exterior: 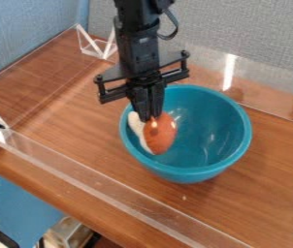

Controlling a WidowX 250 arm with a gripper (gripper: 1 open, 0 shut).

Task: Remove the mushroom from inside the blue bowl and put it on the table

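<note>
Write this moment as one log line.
black claw: shut on orange-and-white toy mushroom | mushroom: not yet on table | teal-blue round plastic bowl: beneath claw
</note>
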